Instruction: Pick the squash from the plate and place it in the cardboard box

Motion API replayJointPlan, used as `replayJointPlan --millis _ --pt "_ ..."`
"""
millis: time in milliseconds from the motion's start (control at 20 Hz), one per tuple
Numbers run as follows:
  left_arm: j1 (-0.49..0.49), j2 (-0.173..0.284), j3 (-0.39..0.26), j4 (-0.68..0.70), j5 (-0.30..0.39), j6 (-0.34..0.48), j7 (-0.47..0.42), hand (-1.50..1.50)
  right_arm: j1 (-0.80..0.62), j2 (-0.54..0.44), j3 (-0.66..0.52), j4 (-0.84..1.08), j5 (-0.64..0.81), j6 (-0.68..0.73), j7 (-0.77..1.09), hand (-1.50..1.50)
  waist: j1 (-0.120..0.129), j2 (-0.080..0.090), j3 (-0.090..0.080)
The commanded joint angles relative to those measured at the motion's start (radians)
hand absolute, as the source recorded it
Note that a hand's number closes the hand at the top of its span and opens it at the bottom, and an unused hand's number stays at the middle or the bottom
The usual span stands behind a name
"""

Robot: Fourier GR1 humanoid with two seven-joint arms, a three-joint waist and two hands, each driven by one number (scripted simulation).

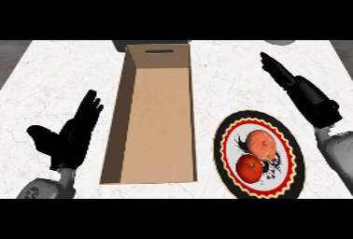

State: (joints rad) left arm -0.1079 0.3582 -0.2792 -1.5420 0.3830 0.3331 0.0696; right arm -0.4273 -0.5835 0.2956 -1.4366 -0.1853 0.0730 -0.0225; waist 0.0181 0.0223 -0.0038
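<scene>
A round plate [293,156] with a black rim, red and yellow band and white centre lies at the lower right of the marble counter. Two reddish squash lie on it: a paler orange one [262,144] and a darker red one [250,168] just below it. A long open cardboard box [153,119] stands left of the plate, nothing inside. My right hand [303,91] hovers open above and to the right of the plate, fingers straight, pointing up-left. My left hand [72,133] rests open left of the box.
The white marble counter [62,74] stretches around the box and plate. A dark object [118,45] peeks out behind the box's far left corner, and a grey object [278,42] shows at the top right edge.
</scene>
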Motion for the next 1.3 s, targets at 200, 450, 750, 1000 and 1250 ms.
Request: replayJointPlan --millis 200,450,750,1000,1250 --pt "0.052 0.157 0.001 0.049 -0.185 0.016 -0.058 0.0 -0.041 0.203 -0.12 -0.016 -0.183 -0.013 -0.166 -1.5 0.008 -0.022 0.007" --pt "0.052 0.128 -0.033 0.04 -0.22 0.063 -0.012 0.0 0.11 0.232 -0.164 0.115 0.003 -0.309 -0.2 -1.5 -0.022 -0.019 0.008" --pt "0.116 0.136 -0.004 0.002 -0.255 0.032 -0.003 0.0 0.174 0.148 -0.253 0.185 -0.039 -0.086 -0.417 -1.5 -0.015 -0.023 0.004" --pt "0.092 0.13 -0.002 0.004 -0.249 0.041 0.004 0.0 0.113 -0.052 -0.107 0.11 0.197 -0.087 -0.238 -1.5 -0.019 -0.027 0.001" --pt "0.062 0.154 0.032 0.035 -0.242 0.016 0.004 0.0 0.093 -0.233 -0.021 0.08 0.289 0.105 -0.137 -1.5 -0.025 -0.024 0.0"
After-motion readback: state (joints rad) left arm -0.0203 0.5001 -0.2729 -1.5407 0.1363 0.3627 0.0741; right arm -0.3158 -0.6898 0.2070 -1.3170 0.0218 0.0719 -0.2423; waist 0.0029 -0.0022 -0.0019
